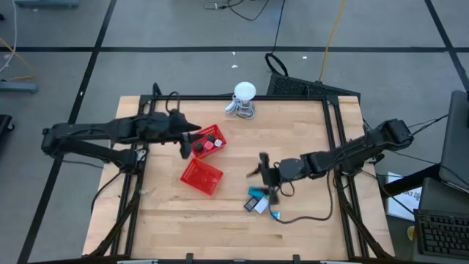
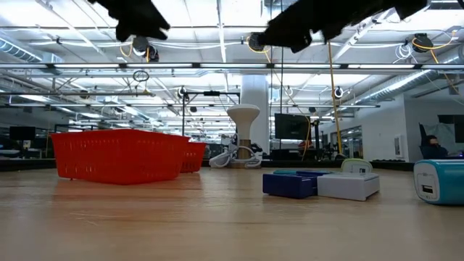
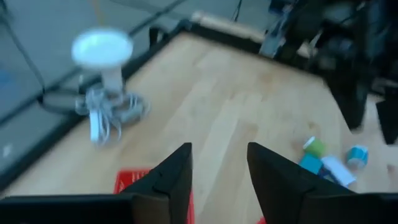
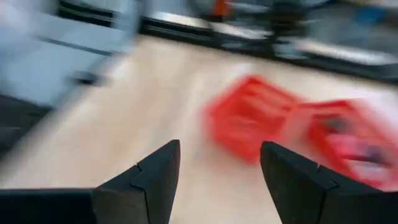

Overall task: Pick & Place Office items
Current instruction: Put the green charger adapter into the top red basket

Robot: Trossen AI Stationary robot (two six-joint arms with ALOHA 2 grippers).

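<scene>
The left gripper (image 1: 185,149) hangs released, dark fingers (image 3: 176,174) parted, above the far red mesh basket (image 1: 208,141), which holds small pink-red and black pieces (image 1: 207,144). Just nearer lies a second, rectangular red mesh basket (image 1: 201,177) on the pale wood-grain table (image 1: 300,132). Far off stands a white round-headed gadget (image 1: 244,100) with coiled cable. Right of the baskets the right gripper (image 1: 267,174) hovers released over loose blue, white and green office items (image 1: 258,202), blocky and smooth; no writing is legible.

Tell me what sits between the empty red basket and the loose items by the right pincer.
High view: only bare wood lies between the empty red basket and the loose items; the open right pincer hangs near them.
</scene>
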